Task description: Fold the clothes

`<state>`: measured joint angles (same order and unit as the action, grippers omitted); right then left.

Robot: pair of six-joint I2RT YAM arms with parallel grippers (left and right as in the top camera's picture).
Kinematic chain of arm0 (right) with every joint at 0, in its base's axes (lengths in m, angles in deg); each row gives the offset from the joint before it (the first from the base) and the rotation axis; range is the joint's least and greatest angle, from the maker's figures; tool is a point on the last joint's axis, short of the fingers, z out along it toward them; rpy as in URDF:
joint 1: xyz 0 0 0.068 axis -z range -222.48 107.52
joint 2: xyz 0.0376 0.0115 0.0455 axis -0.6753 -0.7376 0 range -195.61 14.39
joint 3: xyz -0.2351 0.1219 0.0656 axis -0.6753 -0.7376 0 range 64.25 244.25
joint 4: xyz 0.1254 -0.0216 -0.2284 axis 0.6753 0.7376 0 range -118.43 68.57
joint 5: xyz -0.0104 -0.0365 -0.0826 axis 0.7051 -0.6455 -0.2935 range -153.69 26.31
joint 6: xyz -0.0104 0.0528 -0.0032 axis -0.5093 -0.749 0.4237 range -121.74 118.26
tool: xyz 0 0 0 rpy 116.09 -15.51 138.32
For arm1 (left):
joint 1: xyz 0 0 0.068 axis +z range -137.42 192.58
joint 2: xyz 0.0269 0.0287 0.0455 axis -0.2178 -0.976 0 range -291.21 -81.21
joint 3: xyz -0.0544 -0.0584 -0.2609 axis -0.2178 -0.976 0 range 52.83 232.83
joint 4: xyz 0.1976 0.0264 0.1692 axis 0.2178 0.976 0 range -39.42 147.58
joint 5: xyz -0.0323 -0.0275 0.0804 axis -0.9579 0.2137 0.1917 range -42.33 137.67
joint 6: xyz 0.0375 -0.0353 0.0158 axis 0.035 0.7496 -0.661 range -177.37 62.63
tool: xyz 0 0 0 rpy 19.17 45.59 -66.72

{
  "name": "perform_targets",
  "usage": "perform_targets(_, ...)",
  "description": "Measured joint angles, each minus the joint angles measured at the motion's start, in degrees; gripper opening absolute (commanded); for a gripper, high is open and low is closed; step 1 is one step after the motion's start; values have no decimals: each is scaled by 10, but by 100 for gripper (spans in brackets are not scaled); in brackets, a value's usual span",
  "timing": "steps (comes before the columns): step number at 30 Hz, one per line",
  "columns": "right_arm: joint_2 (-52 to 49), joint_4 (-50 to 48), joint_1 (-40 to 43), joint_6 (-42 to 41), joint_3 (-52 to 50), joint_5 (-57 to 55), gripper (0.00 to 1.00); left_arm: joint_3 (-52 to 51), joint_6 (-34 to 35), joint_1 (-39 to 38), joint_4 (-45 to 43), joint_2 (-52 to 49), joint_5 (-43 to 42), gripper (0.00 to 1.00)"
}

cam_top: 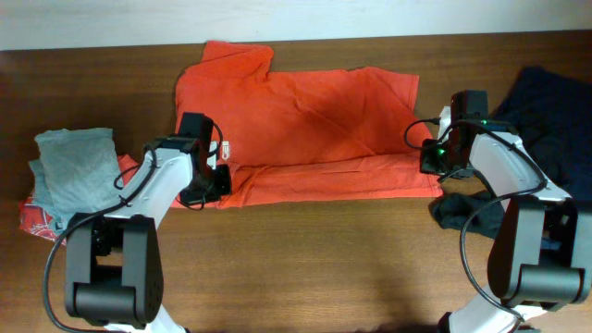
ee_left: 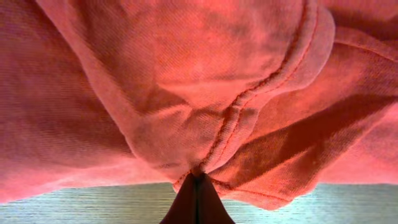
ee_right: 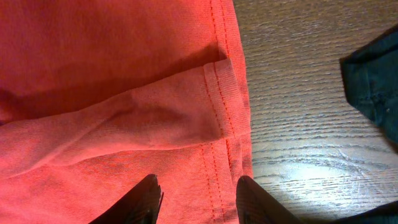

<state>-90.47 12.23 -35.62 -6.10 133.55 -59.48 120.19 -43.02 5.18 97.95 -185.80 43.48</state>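
The orange-red T-shirt [cam_top: 305, 120] lies spread across the back middle of the table, with a fold along its front edge. My left gripper [cam_top: 208, 180] is at its front left corner, shut on a bunch of the shirt's hemmed cloth [ee_left: 205, 124], which hangs over the pinched fingertips [ee_left: 198, 177]. My right gripper [cam_top: 433, 157] is at the shirt's right edge, open, its fingers [ee_right: 198, 186] straddling the stitched hem [ee_right: 221, 112] above the cloth. A dark navy garment [cam_top: 546, 120] lies at the far right; its edge shows in the right wrist view [ee_right: 373, 81].
A folded grey-green garment [cam_top: 79, 166] lies at the left on a red patterned cloth [cam_top: 42, 217]. A dark grey cloth [cam_top: 467, 213] lies by the right arm's base. The wooden table [cam_top: 324, 259] runs along the front.
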Motion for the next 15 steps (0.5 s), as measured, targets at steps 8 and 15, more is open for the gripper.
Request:
perform_targets(8, 0, 0, 0, 1, 0, 0, 46, 140, -2, 0, -55, 0, 8, 4)
perform_targets(15, 0, -1, 0, 0, 0, 0, 45, 160, -6, 0, -5, 4, 38, 36)
